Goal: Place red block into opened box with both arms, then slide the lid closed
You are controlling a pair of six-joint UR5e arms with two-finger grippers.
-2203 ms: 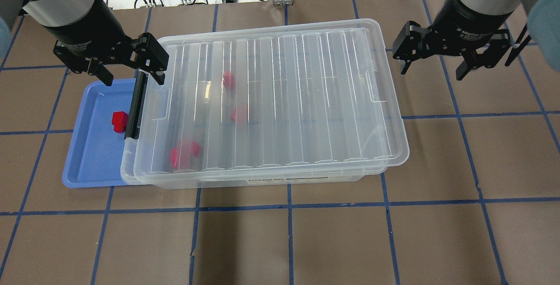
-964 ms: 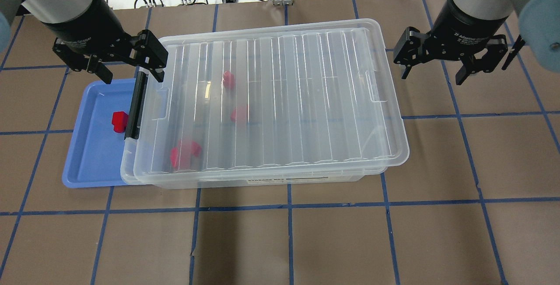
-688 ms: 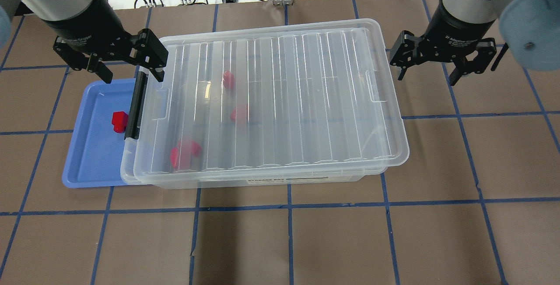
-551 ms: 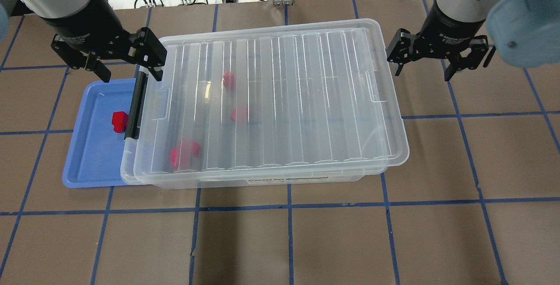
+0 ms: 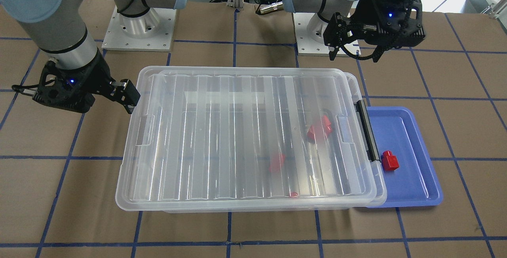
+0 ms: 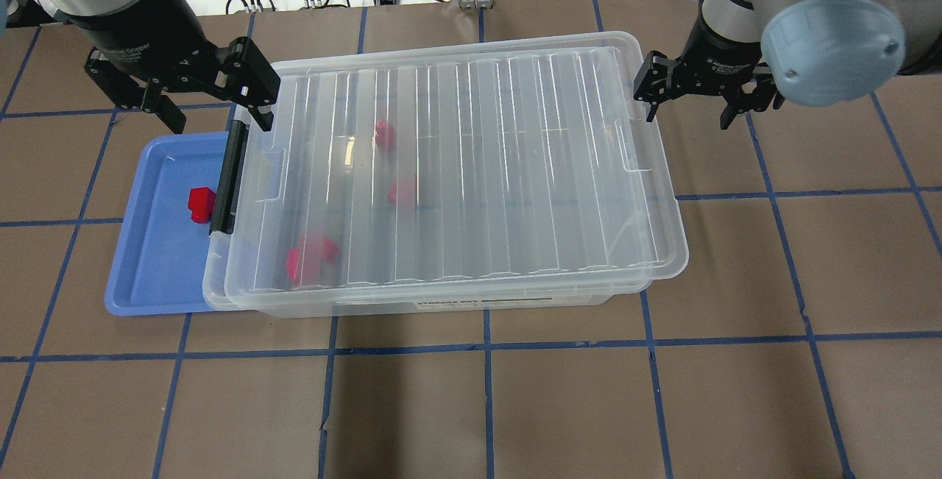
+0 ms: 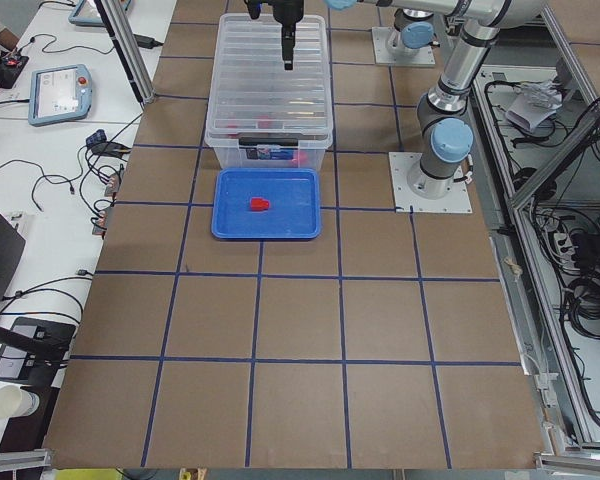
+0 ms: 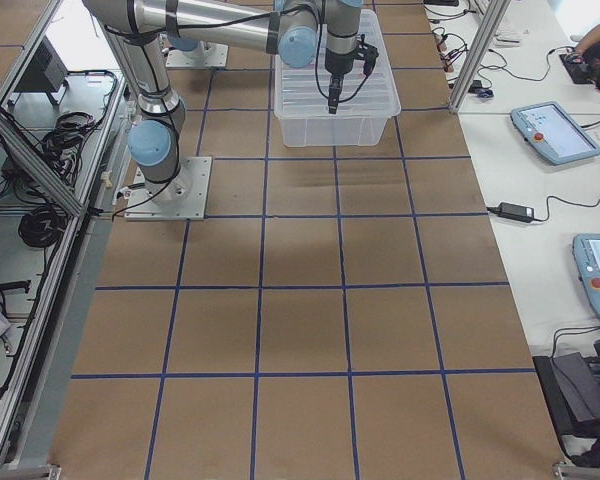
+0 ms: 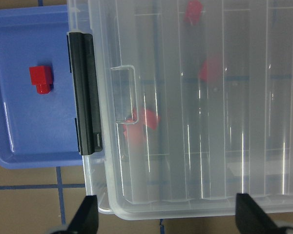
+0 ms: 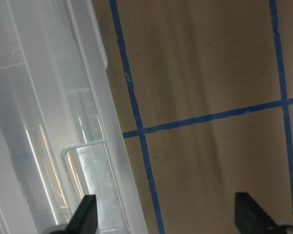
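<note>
The red block (image 6: 200, 204) lies in the blue tray (image 6: 147, 273), outside the box (image 6: 210, 284) and just beside its black latch bar (image 6: 228, 177). The block's long axis runs parallel to that bar, and its narrow stub points toward the robot's side of the surface (image 6: 736, 280). Three other red blocks (image 6: 310, 258) show blurred through the clear plastic in the latch-end half of the box.

The box lies with its long axis running left to right across the surface, the latch end on the robot's left, at the tray's edge. The lid (image 6: 478, 170) rests on top along the same axis. It sits slightly askew and shifted toward the robot's right, so a thin strip of box rim shows at the latch end and the lid overhangs at the other.

The left pincer (image 6: 221, 122) hangs wide apart and empty above the far end of the latch bar. The right pincer (image 6: 686, 115) is also spread wide and empty at the lid's far right corner. One fingertip (image 10: 85, 214) is over the lid's edge and the other over bare surface; I cannot tell whether it touches.
</note>
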